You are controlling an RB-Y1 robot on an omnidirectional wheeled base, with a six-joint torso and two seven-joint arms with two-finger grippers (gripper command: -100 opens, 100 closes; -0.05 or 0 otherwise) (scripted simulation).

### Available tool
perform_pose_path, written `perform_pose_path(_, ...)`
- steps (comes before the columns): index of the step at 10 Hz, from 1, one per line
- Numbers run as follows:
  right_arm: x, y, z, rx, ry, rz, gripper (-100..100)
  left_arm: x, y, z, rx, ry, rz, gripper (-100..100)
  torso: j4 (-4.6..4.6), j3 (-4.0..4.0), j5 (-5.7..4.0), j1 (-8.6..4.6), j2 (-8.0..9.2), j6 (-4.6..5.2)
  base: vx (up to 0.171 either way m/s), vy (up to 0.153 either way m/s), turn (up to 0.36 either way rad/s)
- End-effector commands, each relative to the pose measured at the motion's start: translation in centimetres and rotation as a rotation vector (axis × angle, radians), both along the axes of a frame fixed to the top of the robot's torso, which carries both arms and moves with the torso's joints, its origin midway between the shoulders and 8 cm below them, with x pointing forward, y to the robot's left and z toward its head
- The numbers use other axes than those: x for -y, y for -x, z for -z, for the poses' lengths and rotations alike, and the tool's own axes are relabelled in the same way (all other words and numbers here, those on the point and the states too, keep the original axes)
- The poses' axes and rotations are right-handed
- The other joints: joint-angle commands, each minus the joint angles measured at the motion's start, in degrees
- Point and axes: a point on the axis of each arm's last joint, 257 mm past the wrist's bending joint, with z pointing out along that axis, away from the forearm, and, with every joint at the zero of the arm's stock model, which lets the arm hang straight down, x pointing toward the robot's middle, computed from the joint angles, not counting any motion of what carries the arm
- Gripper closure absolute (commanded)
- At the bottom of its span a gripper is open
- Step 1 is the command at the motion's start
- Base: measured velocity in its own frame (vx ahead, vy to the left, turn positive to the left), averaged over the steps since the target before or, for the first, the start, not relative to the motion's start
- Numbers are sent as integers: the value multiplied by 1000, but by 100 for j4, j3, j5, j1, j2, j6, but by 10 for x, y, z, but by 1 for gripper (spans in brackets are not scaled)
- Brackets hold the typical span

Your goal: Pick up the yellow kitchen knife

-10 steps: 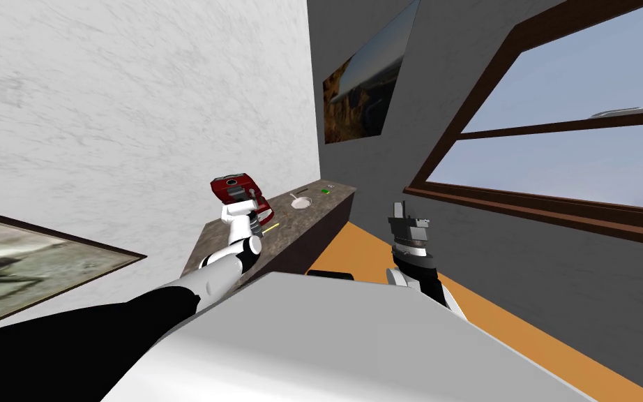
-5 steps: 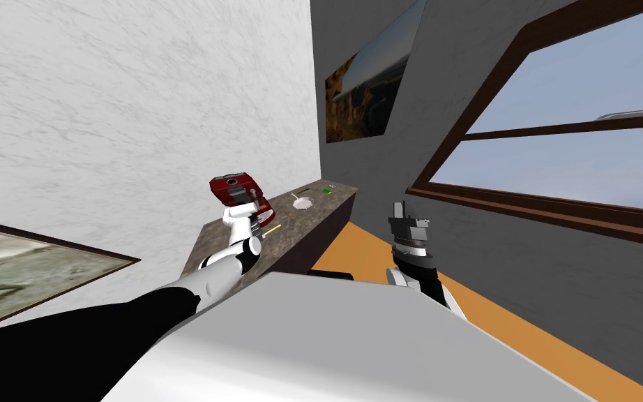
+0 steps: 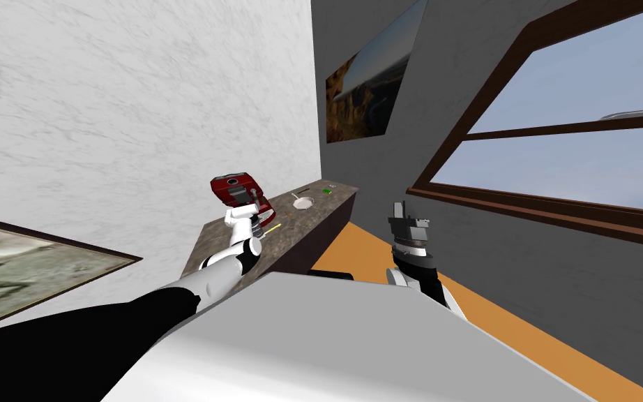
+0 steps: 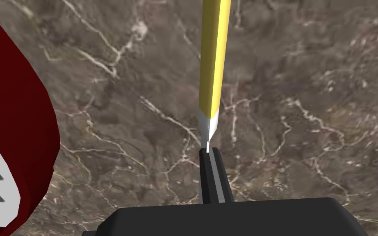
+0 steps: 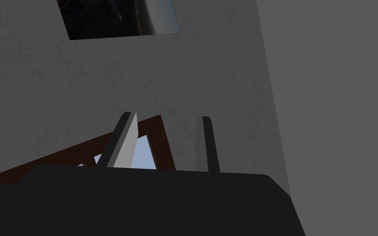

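The yellow knife (image 4: 213, 57) lies on a brown marbled countertop (image 4: 307, 102), its yellow handle pointing away from my left gripper (image 4: 210, 155). Its short white blade tapers down into the fingertips. The two fingers (image 4: 219, 172) stand pressed together, shut on the blade's tip. In the head view the knife (image 3: 271, 227) shows as a thin yellow line just right of my left gripper (image 3: 256, 222), near the counter's front end. My right gripper (image 3: 405, 216) is held up over the orange floor, away from the counter, with its fingers (image 5: 126, 139) apart and nothing between them.
A dark red appliance (image 3: 238, 192) stands on the countertop (image 3: 313, 213) right beside my left hand; its red body (image 4: 16, 123) is close to the gripper. Farther along lie a small white pan (image 3: 302, 202) and a green item (image 3: 326, 190). A white wall backs the counter.
My left gripper's fingers have closed from wide open to shut, at the knife's blade tip. The left hand has shifted slightly. The right arm has not moved.
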Motion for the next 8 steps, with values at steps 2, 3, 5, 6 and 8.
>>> perform_pose_path(2,0,0,0,0,0,0,0,1,0,1,-4,1,12,100,3,1,2,-2,-1,-20,-1,0,-19)
perform_pose_path(3,0,0,0,0,0,0,0,1,0,1,-4,1,11,100,3,1,3,0,-1,-20,0,0,0)
perform_pose_path(5,0,0,0,0,0,0,0,-1,2,-9,-2,3,-8,100,2,1,3,0,-1,-18,0,2,-6)
perform_pose_path(6,0,0,0,0,0,0,0,-1,2,-11,-2,4,-9,100,4,1,0,0,-1,-17,2,8,-18)
perform_pose_path(8,0,0,0,0,0,0,0,-1,2,-10,-1,3,-8,0,1,0,3,1,-1,-16,0,0,0)
